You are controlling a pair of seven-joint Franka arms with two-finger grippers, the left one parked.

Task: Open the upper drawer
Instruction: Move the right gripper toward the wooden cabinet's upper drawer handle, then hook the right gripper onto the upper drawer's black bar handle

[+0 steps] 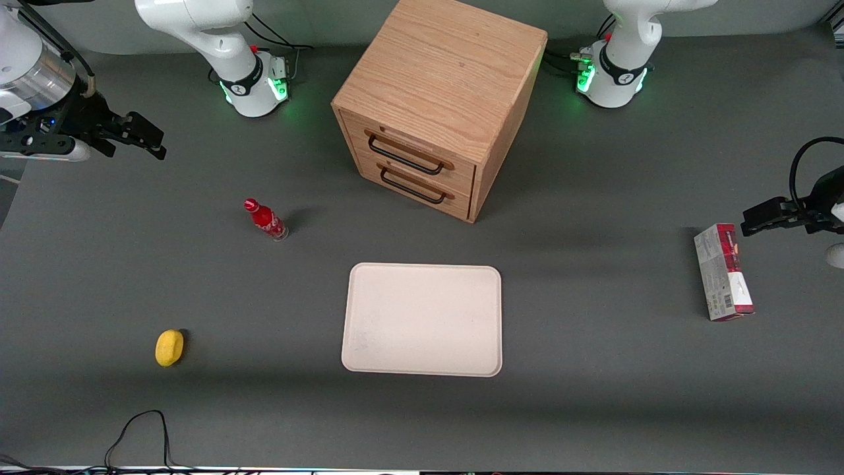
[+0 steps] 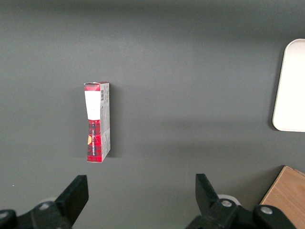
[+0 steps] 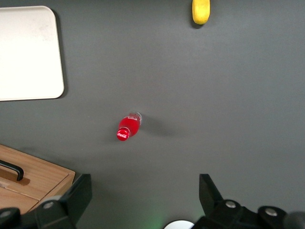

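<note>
**Upper drawer still shut, gripper waiting well off to the side**

The boxy light-oak wooden cabinet (image 1: 440, 99) stood on the grey table (image 1: 593, 396), farther from the front camera than the flat cream rectangular tray (image 1: 422, 320). Both of its drawers sat flush. The upper drawer (image 1: 412, 150), the higher of the two, carried a thin black wire bar handle (image 1: 403, 155); the lower drawer (image 1: 414, 185) lay directly beneath it with a matching handle.

The right arm's black two-finger gripper (image 1: 142, 135) hung above the table toward the working arm's end, well apart from the cabinet, its fingers spread and holding nothing. In the right wrist view the same gripper (image 3: 143, 191) looked down on a small red upright bottle (image 3: 128, 127), which stood between it and the cabinet's front, nearer the front camera than the gripper. A yellow lemon-like fruit (image 1: 169, 348) lay nearer the camera still, and a red-and-grey carton (image 1: 723, 272) lay toward the parked arm's end.

To do the step well, the gripper probably had to travel across to the drawer fronts, passing over or around the bottle without tipping it. It should line its fingers across the higher bar, not the lower one, close on the middle of the wire, then pull straight out along the drawer's own slanted axis so the tray would not bind.
</note>
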